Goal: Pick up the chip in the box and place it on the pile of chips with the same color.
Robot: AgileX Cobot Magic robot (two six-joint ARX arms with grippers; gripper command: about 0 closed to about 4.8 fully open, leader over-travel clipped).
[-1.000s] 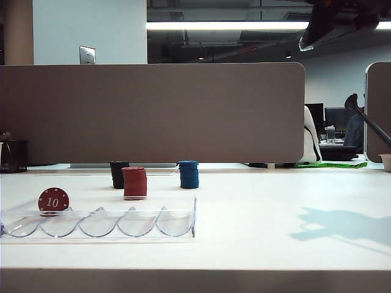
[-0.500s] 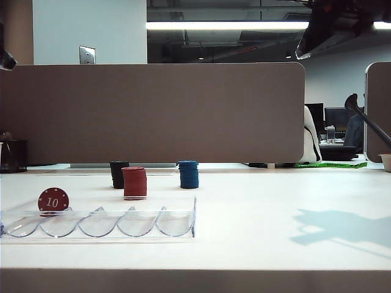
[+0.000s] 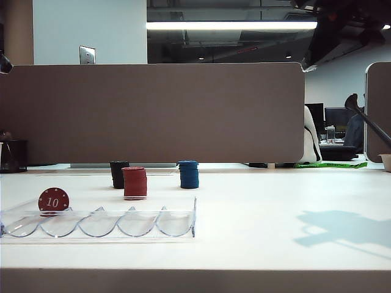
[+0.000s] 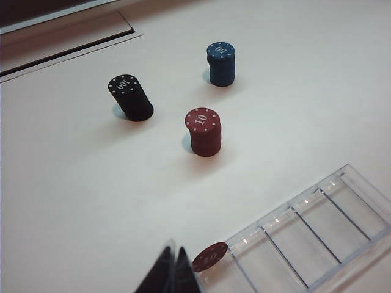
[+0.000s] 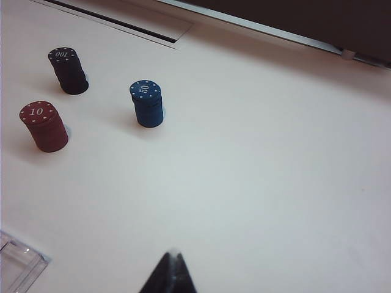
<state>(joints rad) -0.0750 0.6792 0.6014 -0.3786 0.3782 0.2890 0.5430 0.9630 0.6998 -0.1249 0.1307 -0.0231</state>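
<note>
The dark red chip (image 3: pixel 54 200) marked "10" stands on edge in the end slot of the clear box (image 3: pixel 122 224) at the front left. In the left wrist view my left gripper (image 4: pixel 174 254) hangs above the table with its tips shut and empty, close beside the chip (image 4: pixel 209 256) at the box (image 4: pixel 317 226) end. The red pile of chips (image 3: pixel 134 182) stands behind the box, also seen as the red pile (image 4: pixel 203 132). My right gripper (image 5: pixel 173 257) is shut, empty, high over bare table, far from the red pile (image 5: pixel 43 126).
A black stack (image 3: pixel 118 174) and a blue stack (image 3: pixel 188 174) flank the red pile. A brown partition wall (image 3: pixel 183 110) closes the table's far side. My right arm (image 3: pixel 342 27) hangs at the upper right, casting a shadow on the table.
A dark tip of my left arm has come into view at the exterior view's left edge. My right arm has shifted slightly at the top right, and its shadow moved. The chips and box are unmoved.
</note>
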